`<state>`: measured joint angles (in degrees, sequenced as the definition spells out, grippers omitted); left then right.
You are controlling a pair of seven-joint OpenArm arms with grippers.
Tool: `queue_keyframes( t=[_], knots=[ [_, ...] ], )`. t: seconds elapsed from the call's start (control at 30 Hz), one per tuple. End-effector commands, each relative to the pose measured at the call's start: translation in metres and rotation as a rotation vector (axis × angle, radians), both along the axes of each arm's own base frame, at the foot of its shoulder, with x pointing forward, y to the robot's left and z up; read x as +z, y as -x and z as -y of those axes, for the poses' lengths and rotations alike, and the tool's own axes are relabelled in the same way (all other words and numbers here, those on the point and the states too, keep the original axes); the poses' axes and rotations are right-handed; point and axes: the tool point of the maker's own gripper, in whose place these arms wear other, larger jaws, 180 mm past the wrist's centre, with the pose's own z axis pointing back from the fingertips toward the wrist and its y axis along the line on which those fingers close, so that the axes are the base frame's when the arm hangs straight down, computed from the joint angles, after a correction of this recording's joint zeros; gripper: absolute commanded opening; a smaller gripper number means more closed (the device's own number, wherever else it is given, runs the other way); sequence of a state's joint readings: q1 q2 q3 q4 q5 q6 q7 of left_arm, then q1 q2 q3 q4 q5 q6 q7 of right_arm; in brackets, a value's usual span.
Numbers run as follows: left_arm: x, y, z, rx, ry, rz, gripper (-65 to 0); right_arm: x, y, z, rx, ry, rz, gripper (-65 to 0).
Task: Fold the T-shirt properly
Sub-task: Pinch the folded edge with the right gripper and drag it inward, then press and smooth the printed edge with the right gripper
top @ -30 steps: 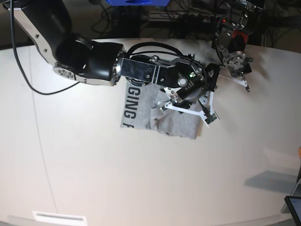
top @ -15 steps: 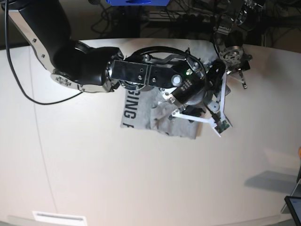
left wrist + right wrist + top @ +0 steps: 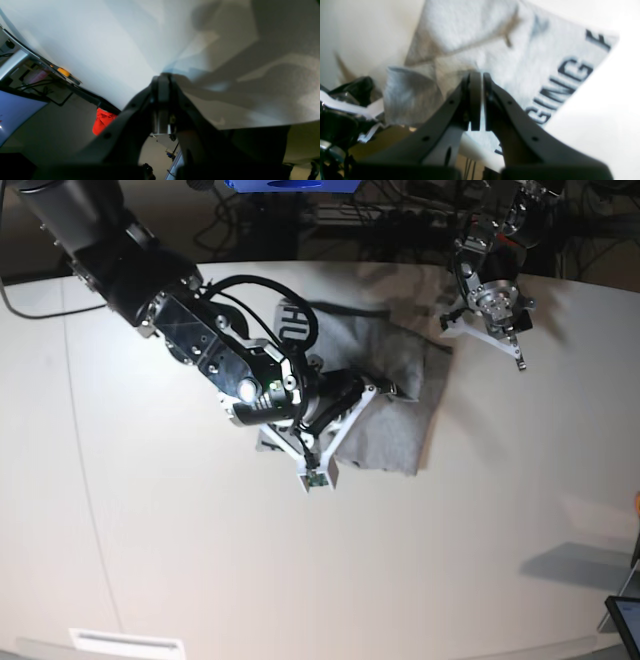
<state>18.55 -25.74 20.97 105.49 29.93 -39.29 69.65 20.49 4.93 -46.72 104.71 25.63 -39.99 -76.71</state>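
Observation:
The grey T-shirt (image 3: 398, 430) lies in a folded heap at the middle of the white table (image 3: 200, 560). In the right wrist view its black lettering (image 3: 566, 82) runs down the right side. My right gripper (image 3: 380, 392) reaches in from the left, high over the cloth. Its jaws (image 3: 479, 75) are shut with only a thin bright slit between the pads, and no cloth shows between them. My left gripper (image 3: 518, 360) hangs at the table's far right, away from the shirt, and it is shut on nothing (image 3: 162, 75).
A dark screen (image 3: 625, 618) pokes in at the lower right corner. A white label (image 3: 125, 642) sits at the table's front edge. Cables and stands crowd the space behind the table. A red-orange object (image 3: 102, 120) lies below the table edge in the left wrist view.
My right arm has swung from the shirt's right side over to its left front, and its jaws have gone from open to shut. More of the shirt's upper part is uncovered. The left gripper barely moved.

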Motion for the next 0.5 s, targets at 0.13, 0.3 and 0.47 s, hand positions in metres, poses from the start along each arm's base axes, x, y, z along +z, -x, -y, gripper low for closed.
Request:
queue_keyframes(
  t=[0.13,0.3,0.47],
  knots=[
    [-0.006,0.002,0.009,-0.016,0.058,-0.019,-65.0,0.014,-0.006,0.009,-0.044,-0.048,0.03,-64.0],
    [-0.007,0.004,0.009,-0.014,0.064,-0.023,-65.0,0.0,-0.001,0.023,-0.088,-0.041,-0.01,-64.4],
    [-0.007,0.003,0.009,-0.014,0.061,-0.022,-65.0,-0.011,0.001,0.038,-0.18,-0.069,-0.042,-64.4]
  ],
)
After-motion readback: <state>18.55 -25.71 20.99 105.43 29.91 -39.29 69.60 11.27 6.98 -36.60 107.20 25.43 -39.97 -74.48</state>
